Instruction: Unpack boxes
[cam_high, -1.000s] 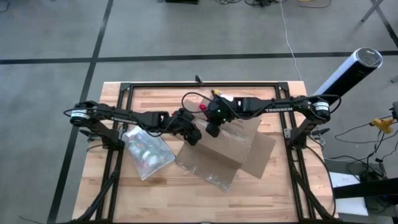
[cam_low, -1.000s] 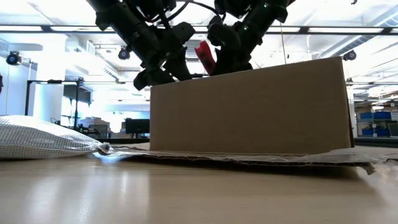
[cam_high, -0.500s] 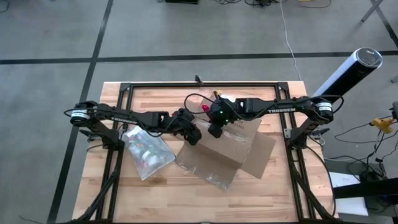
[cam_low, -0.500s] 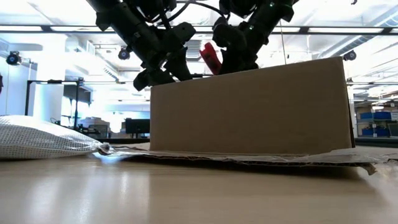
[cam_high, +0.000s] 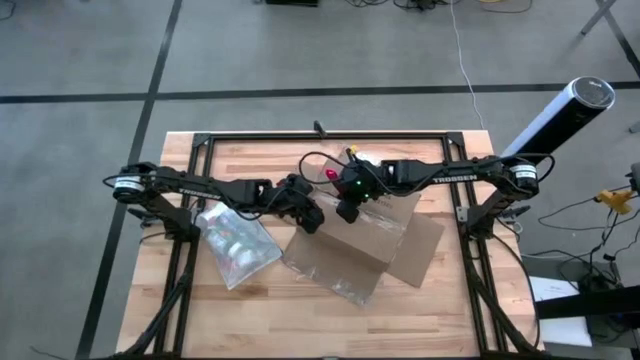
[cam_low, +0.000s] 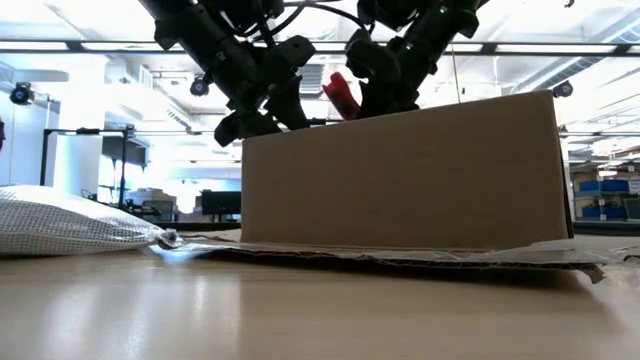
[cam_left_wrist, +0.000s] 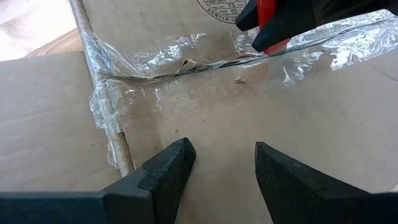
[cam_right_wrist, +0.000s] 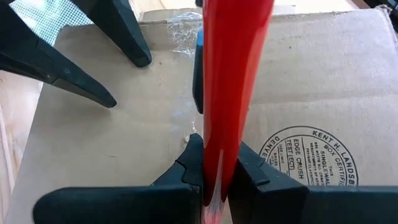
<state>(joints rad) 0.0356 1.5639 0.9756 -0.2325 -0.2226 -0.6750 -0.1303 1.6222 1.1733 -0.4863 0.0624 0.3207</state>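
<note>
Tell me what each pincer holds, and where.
Right pincer clamps the red knife near one end of its handle. Left pincer is open above the box, holding nothing.

Bright, even overhead light. Low view is backlit by ceiling lights (cam_low: 90, 45), arms silhouetted, near tabletop (cam_low: 300, 310) blurred with soft sheen. Glare on tape (cam_left_wrist: 155, 62); knife (cam_right_wrist: 227, 93) blurs close up.

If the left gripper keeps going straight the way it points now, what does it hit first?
Most likely the box top: the left gripper, fingers apart, points at bare cardboard of the box, short of the taped seam. Depth is unclear.
</note>
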